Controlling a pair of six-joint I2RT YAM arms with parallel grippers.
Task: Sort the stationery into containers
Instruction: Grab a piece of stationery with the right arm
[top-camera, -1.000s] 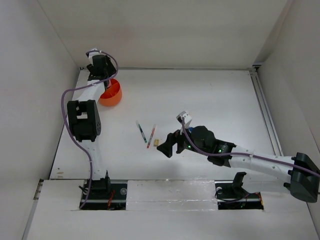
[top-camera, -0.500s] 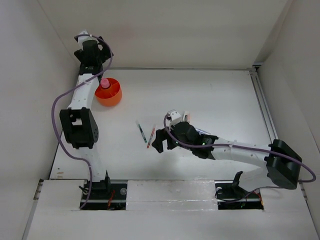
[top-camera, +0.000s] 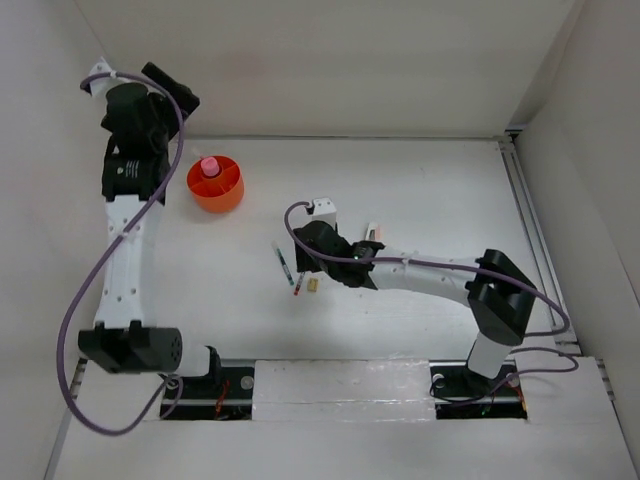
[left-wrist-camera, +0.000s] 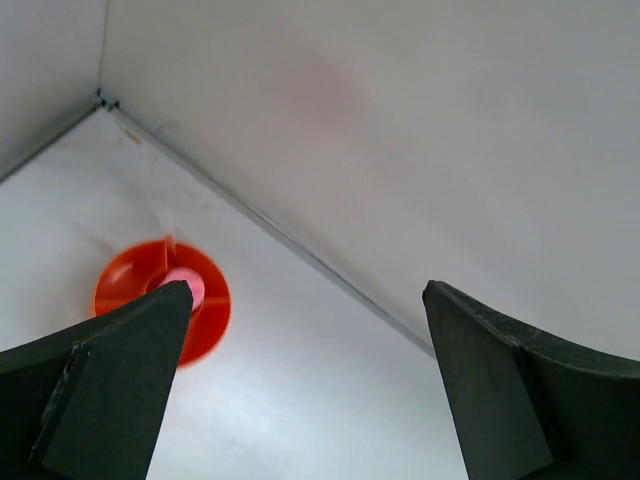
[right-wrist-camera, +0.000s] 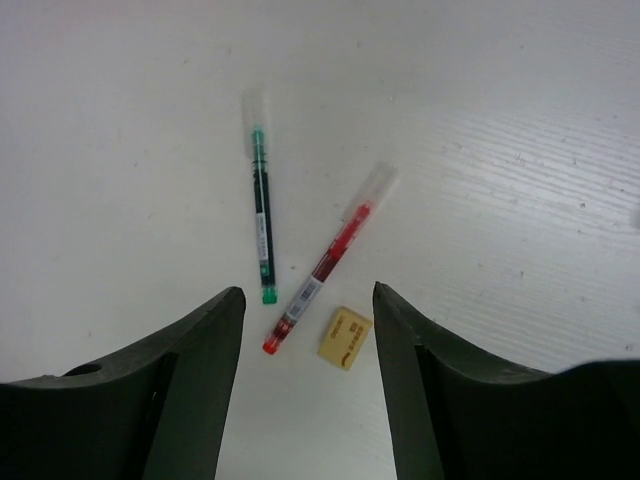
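Note:
The orange tub stands at the table's far left, with a pink-capped tube upright in it. My left gripper hangs open and empty high above and left of it. In the left wrist view the tub and the pink cap show beside my left finger, between wide jaws. My right gripper is open, hovering over a dark green-tipped pen, a red pen and a tan eraser, gripping none. From above, the right gripper covers part of the pens.
A small pale item lies just right of my right arm's wrist. White walls close the table at the back and on both sides; a metal rail runs along the right edge.
My left arm rose and swung left away from the tub, opening and leaving the pink-capped tube inside. My right arm slid left over the pens and eraser, its jaws narrowing.

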